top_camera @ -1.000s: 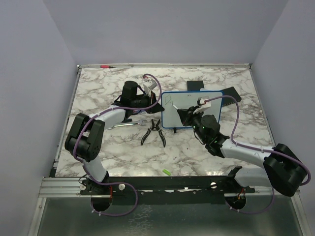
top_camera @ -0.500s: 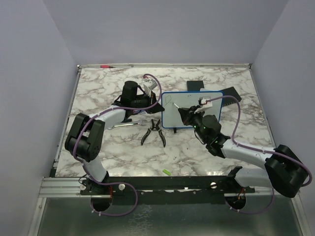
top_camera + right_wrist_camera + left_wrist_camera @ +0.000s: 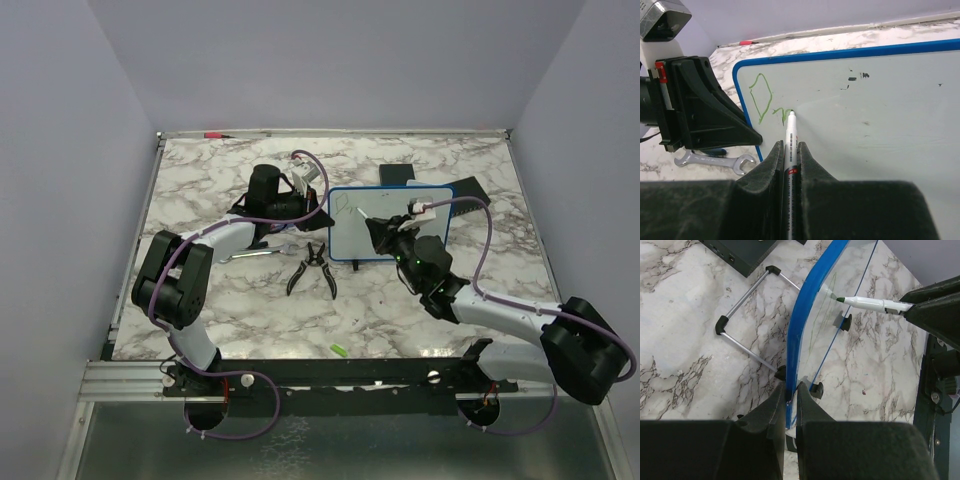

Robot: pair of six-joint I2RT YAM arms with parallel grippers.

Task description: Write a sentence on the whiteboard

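The whiteboard with its blue frame stands tilted mid-table; it also shows in the right wrist view and edge-on in the left wrist view. My left gripper is shut on the board's blue left edge, seen in the top view. My right gripper is shut on a white marker whose green tip touches the board. The sentence is just a green looped outline and a short squiggle near the board's upper left. The marker also shows in the left wrist view.
Black pliers lie in front of the board. A silver wrench lies left of them, also in the right wrist view. Black flat pads sit behind the board. A small green piece lies near the front edge.
My right gripper has slid the marker a little to the right across the board, adding a short green squiggle beside the loop. The left gripper has kept its hold.
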